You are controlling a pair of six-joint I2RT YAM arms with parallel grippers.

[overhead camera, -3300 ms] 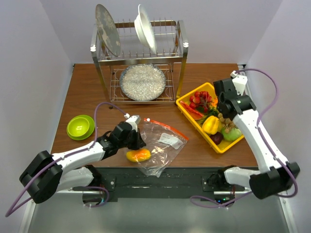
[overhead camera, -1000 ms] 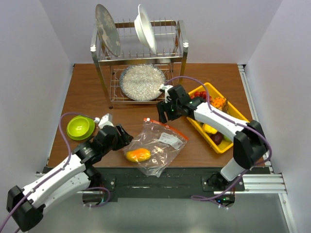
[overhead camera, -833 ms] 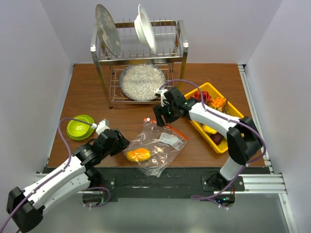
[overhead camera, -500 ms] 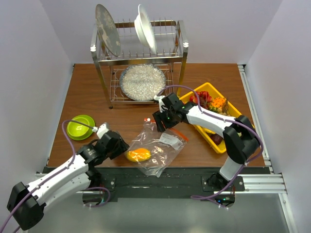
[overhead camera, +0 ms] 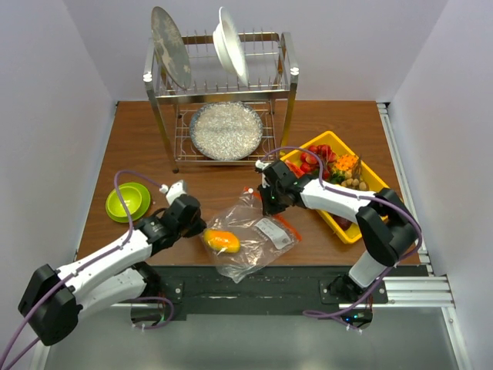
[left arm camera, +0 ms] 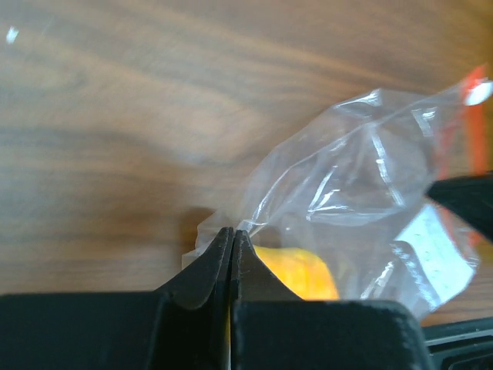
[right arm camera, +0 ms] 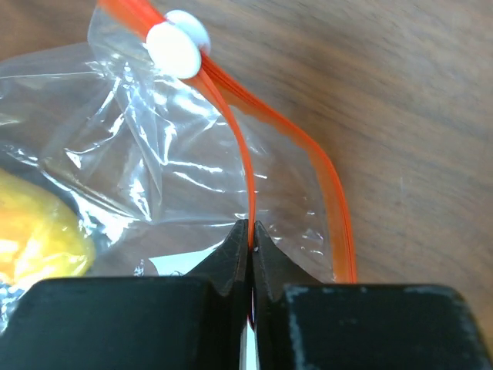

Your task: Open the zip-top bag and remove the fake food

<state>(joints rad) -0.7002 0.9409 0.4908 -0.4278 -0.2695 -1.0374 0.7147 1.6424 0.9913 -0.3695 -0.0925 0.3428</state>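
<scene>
Here, both arms have hold of the zip-top bag (overhead camera: 254, 231), which lies crumpled on the wooden table (overhead camera: 146, 146) between them, near the front edge. The left gripper (left arm camera: 233, 233) has its jaws pressed together on a fold of clear film at the bag's left edge. The right gripper (right arm camera: 251, 227) is clamped on one lip of the orange zipper strip (right arm camera: 327, 185) at the bag's far side. In the right wrist view the strip splits just past the white slider (right arm camera: 179, 40). One lip runs into the jaws and the other curves away toward the right, so the mouth looks already parted. Seen from above, the strip runs from the slider at upper left down toward lower right, and the bag's body trails from it toward the robot. The fake food remaining inside, a yellow-orange mango (overhead camera: 221, 240), sits at the bag's left end, just beside the left jaws and well apart from the right ones. The left arm is therefore nearer the mango, while the right arm controls the opening. Widening the mouth likely means drawing the held lip away from the free one, across the strip's length. More toy food fills the yellow tray (overhead camera: 375, 177) to the right.
</scene>
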